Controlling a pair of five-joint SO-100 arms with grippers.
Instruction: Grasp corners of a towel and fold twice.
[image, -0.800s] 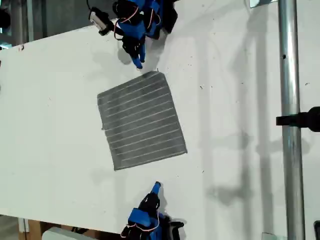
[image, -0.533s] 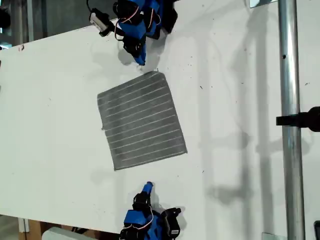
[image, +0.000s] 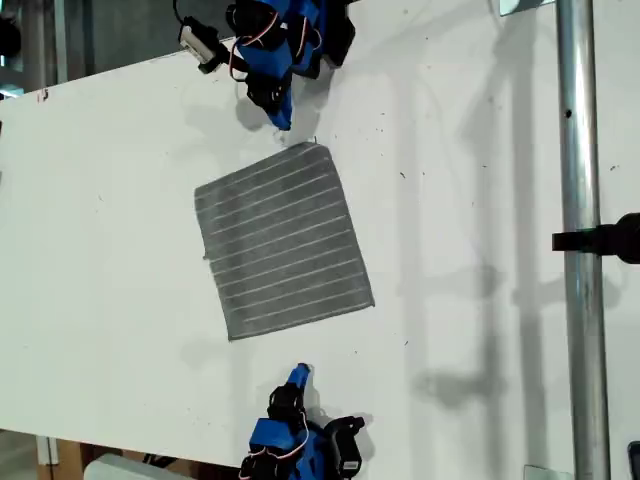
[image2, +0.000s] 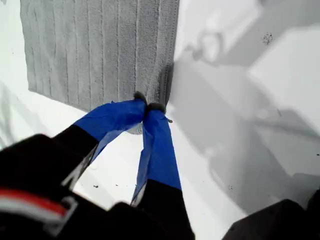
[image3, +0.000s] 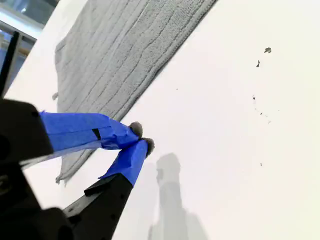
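The grey striped towel (image: 283, 243) lies flat and unfolded on the white table (image: 470, 200), toward the exterior view's left of centre, turned a little askew to the table's edges; no fold has been made, so I judge I am at the very start, lining up on corners. My first gripper (image2: 145, 106) is the one at the top of the exterior view (image: 279, 119), its taped jaws clenched with the tips together and nothing between them, poised just off the towel's near corner (image2: 167, 97). I cannot tell whether the tips touch the cloth. My second gripper (image3: 141, 138) sits at the bottom of the exterior view (image: 298, 377), jaws likewise pressed together on nothing, near the towel's lower edge but apart from it. Further to the exterior view's right stands a metal pole (image: 582, 240).
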